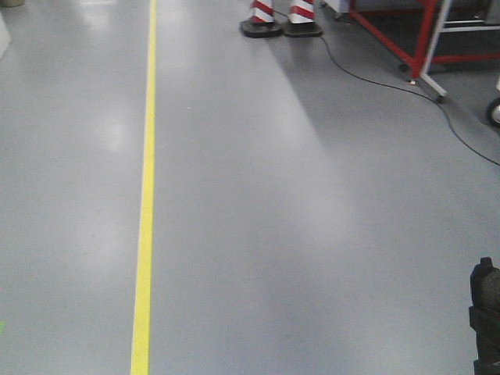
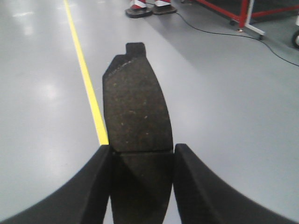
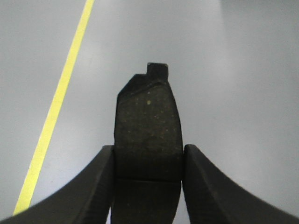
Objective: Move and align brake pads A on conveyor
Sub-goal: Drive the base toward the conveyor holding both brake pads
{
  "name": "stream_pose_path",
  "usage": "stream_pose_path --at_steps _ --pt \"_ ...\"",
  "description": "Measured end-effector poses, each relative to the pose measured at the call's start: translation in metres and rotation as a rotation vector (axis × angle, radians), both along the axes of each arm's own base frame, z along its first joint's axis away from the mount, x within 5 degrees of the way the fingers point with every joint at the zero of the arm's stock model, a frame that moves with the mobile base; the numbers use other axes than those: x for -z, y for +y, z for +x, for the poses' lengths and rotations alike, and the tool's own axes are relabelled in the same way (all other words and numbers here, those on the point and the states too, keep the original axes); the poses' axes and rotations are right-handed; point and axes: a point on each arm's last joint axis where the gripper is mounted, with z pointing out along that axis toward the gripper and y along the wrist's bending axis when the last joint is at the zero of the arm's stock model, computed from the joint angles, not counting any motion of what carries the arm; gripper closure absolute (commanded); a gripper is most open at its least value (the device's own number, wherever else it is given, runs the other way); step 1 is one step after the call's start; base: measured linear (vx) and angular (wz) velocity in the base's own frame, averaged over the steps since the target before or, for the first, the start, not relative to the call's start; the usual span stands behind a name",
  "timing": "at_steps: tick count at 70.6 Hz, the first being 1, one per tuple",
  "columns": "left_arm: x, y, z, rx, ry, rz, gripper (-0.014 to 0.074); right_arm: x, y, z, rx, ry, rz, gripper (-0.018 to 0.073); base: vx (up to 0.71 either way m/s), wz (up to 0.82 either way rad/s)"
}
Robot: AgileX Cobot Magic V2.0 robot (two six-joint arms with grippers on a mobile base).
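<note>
The left gripper [image 2: 142, 156] pinches a brake pad [image 2: 135, 107] between its fingers, above the grey floor [image 2: 224, 116] near a yellow line [image 2: 86, 79]. The right gripper [image 3: 147, 156] likewise clamps a second brake pad [image 3: 148, 116] over the floor

Left claw [image 2: 142, 148]: two matte black fingers [image 2: 79, 191], wide at the root, curving inward and tapering to blunt tips. Plain moulded surface with a faint grain. Right claw [image 3: 148, 148]: same build, same black fingers [image 3: 215, 191], same curved profile. Front view: stepped black blocky part [image 1: 485, 312] at the bottom-right edge, cropped, can't tell which piece.
</note>
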Motion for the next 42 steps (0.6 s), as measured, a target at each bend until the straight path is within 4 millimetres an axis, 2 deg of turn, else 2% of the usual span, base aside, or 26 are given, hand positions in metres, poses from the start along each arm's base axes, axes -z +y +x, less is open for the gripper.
stream_pose_path --at_steps 21,42 --pt "-0.0001 0.0000 -0.0001 0.000 -0.001 0.000 0.0451 0.0001 0.0000 -0.0001 0.000 0.002 -0.001 0.0468 0.24 0.31" --pt "-0.0003 0.0001 -0.0011 0.000 -0.005 0.000 0.0451 0.0002 0.0000 -0.0001 0.000 0.003 -0.001 0.0468 0.40 0.12"
